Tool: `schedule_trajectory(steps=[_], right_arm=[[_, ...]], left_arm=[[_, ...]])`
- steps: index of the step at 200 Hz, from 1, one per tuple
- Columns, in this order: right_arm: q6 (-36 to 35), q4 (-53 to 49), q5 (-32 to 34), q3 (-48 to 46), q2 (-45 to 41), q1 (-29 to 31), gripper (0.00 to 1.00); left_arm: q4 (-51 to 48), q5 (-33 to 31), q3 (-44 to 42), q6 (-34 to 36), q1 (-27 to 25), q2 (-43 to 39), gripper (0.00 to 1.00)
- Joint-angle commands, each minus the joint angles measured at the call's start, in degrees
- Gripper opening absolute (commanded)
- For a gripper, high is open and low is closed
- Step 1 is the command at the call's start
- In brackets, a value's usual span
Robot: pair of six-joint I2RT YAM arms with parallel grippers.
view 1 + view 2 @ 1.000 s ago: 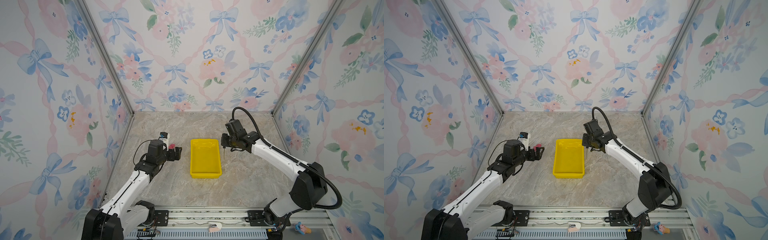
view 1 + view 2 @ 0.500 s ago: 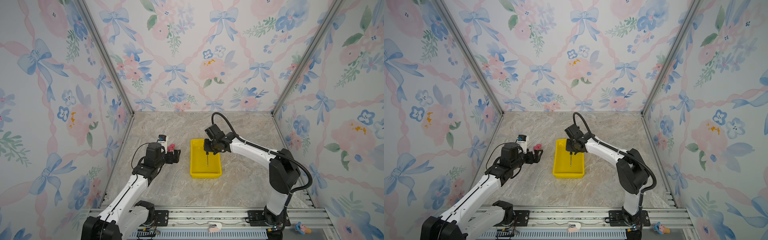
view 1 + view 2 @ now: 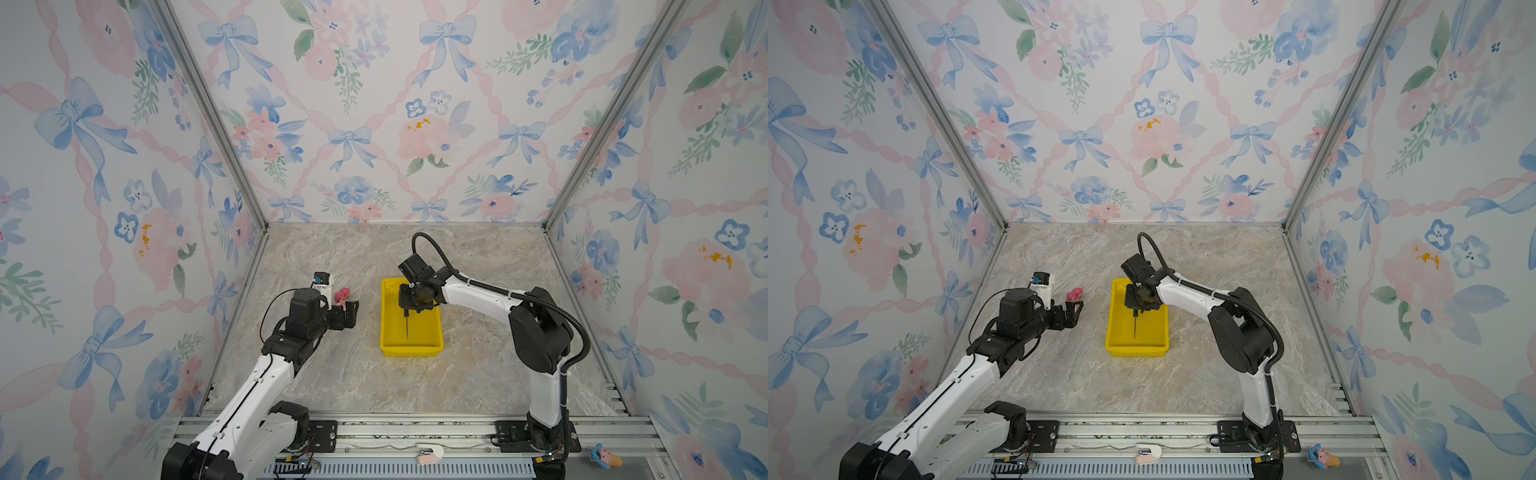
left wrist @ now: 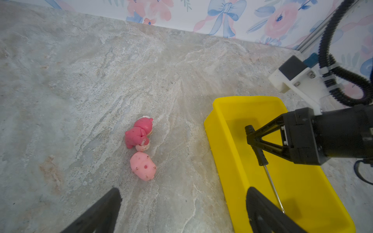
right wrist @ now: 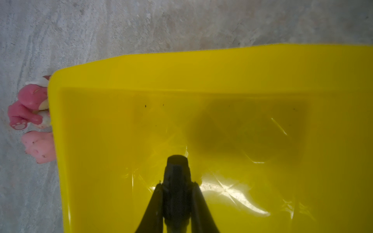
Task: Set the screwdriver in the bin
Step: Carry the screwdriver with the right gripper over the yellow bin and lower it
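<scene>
The bin (image 3: pixel 411 351) (image 3: pixel 1137 351) is a bright yellow tray in the middle of the marble floor. My right gripper (image 3: pixel 405 308) (image 3: pixel 1134 310) (image 5: pixel 176 184) hangs over its far half, shut on the black handle of the screwdriver (image 3: pixel 407 326) (image 3: pixel 1135 326) (image 5: pixel 176 177). The thin silver shaft slants down inside the bin toward its near end. In the left wrist view the screwdriver (image 4: pixel 261 157) shows against the bin's floor (image 4: pixel 302 191); whether its tip touches, I cannot tell. My left gripper (image 3: pixel 351 313) (image 3: pixel 1075 313) (image 4: pixel 183 191) stands open to the left of the bin, holding nothing.
Two small pink toys (image 4: pixel 139 132) (image 4: pixel 143 166) (image 3: pixel 342 295) lie on the floor just left of the bin's far corner, close to my left gripper. Wallpapered walls enclose three sides. A metal rail (image 3: pixel 415 432) runs along the front with small odds on it.
My right arm swung left from beside the bin to over it, carrying the screwdriver, and now holds it lower inside. The left arm drew back a little.
</scene>
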Motion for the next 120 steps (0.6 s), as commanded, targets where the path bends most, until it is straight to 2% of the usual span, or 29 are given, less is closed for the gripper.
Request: schedule_trajectory(steps=[1, 120], right_arm=[[0.6, 0.0, -0.5, 1.4, 1.7, 0.7, 0.00], [1.4, -0.4, 1.1, -0.2, 4.5, 0.7, 0.00]], left_arm=[[-0.4, -0.3, -0.6, 0.2, 0.5, -0.5, 0.97], [-0.4, -1.0, -1.1, 0.3, 0.4, -1.5, 0.98]])
